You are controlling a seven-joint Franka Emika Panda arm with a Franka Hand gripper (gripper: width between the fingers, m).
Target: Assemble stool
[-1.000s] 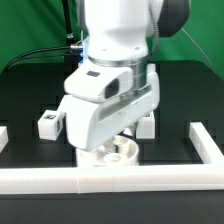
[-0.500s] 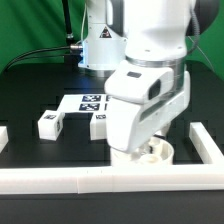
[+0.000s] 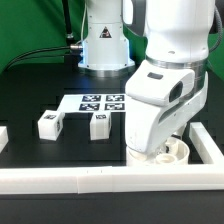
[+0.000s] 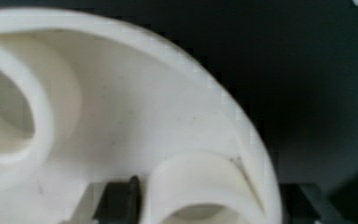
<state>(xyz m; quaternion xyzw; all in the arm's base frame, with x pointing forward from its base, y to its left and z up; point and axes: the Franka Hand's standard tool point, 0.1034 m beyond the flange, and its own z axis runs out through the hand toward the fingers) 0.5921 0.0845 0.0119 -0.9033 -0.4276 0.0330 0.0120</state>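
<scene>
Sliding across since a second ago, the arm has carried the seat (image 3: 172,152) from a spot in front of the marker board (image 3: 100,101) to one well off to the exterior view's right of it, close to the corner where the front rail (image 3: 60,180) meets the side rail (image 3: 206,146). The gripper (image 4: 197,200) is clenched on the seat. The wrist view shows a dark finger on either side of a rounded white wall by the disc's edge, with one large recess further along the disc. From where I stand the big white hand hides most of the disc, and only its front part, with a round recess, shows beneath.

Two legs (image 3: 48,124) (image 3: 99,124) stand on the black table (image 3: 30,90) just in front of the marker board, well apart from the seat. I cannot find the third; it may be behind the arm.

The trouble I expect lies at that corner. If the push goes on at this pace, the disc could strike the side rail and either ride up onto it or twist in the jaws, since the hold is on a narrow curved wall, not across the whole disc. A twist would leave the recesses turned away from where the arm expects them, and later leg fits would miss. The hidden leg, if it stands near that path, could also be knocked over.
</scene>
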